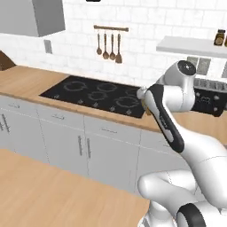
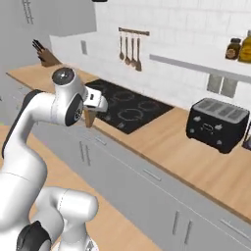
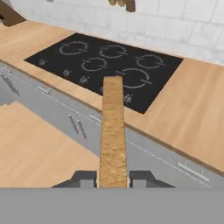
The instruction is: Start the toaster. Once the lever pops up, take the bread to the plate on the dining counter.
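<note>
A long light wood tabletop [image 2: 162, 142] over grey cabinets carries a black glass cooktop [image 3: 109, 65] at its middle and a black boxy four-slot toaster [image 2: 217, 122] toward its right end. Above the tabletop's front edge, the dark fingers [image 3: 94, 178] clamp a thin tan bread slice [image 3: 113, 131], held edge-on.

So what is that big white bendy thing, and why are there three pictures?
It's a robot arm in a pretend, computer-drawn kitchen. Two pictures come from cameras behind it, one on each side. The third comes from a camera on its hand. The gripper, its two-finger hand, is shut on the bread, seen edge-on, a slice of toast. On the wooden counter sit a black cooktop and the toaster. Spoons hang on the wall.
</note>
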